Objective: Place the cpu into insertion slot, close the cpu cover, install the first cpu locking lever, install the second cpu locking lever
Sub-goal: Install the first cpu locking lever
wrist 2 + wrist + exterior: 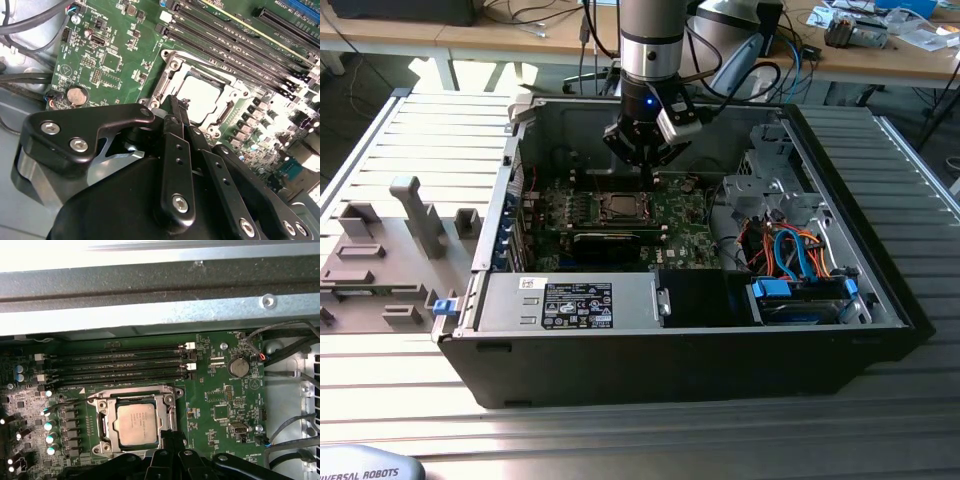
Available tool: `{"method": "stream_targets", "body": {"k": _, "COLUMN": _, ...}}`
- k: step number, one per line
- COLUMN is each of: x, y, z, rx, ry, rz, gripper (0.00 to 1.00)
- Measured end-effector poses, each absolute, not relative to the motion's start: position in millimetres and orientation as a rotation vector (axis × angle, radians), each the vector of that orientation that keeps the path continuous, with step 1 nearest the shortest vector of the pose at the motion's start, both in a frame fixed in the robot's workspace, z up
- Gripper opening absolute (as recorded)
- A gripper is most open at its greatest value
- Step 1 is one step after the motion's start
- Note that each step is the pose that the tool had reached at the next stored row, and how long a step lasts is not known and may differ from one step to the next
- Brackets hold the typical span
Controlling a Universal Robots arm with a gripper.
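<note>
The cpu (137, 424) (200, 95), a silver-grey square, lies in the insertion slot (618, 207) on the green board. The cpu cover (132, 399) (161, 84) lies flat over it and frames its metal top. My gripper (172, 436) (176, 102) (650, 172) hangs just over one edge of the socket. Its two black fingers (175, 145) are pressed together at the tips, with nothing seen between them. A thin wire lever (70, 404) sticks out from the socket's far side, away from the gripper.
The board sits inside an open black computer case (880, 300). Memory slots (120, 365) run beside the socket, and a coin cell (239, 367) and loose cables (290, 435) lie nearby. A drive cage with orange and blue cables (790, 250) stands at the exterior view's right. Grey fixtures (415, 215) stand outside the case.
</note>
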State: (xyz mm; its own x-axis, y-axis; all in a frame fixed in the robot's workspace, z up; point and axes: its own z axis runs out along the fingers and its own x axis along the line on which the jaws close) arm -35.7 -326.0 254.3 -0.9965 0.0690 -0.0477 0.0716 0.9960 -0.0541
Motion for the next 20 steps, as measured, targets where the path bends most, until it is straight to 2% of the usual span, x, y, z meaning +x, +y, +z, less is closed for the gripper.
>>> {"method": "stream_targets", "body": {"k": 20, "x": -35.7, "y": -326.0, "z": 254.3, "rx": 0.067, "ry": 3.093, "rz": -0.085, "gripper": 0.11}}
